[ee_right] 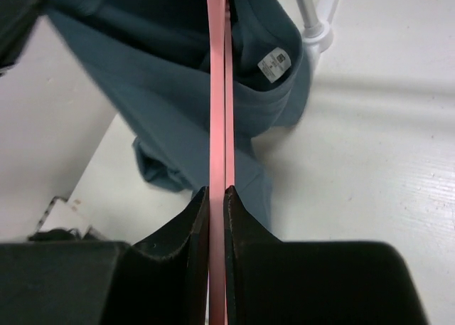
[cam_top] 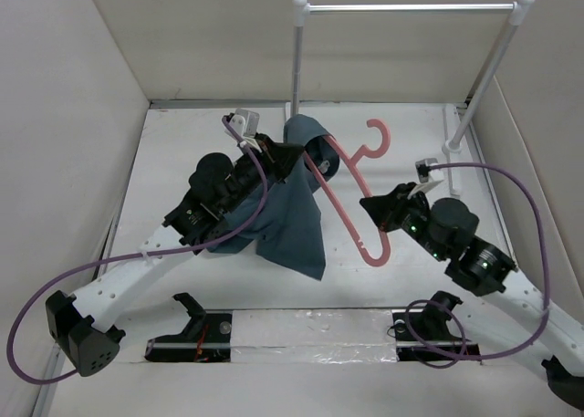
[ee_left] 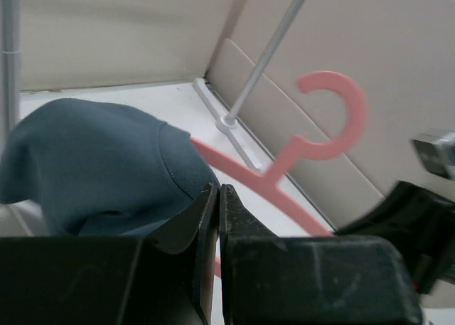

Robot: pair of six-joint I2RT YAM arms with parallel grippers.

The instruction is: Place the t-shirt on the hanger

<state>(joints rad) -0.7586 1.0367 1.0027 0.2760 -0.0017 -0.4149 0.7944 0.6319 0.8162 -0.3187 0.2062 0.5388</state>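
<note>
White worktop. Metal rail on two white posts at its far edge. Plain beige walls behind and to both sides of rail. Silver tape strip at the edge opposite rail. Even, soft light.

Bare table lies open between hanger and right wall; the left post stands close behind the t-shirt.

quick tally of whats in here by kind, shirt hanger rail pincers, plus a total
t-shirt: 1
hanger: 1
rail: 1
pincers: 2, the left pincer and the right pincer
total: 5
</note>
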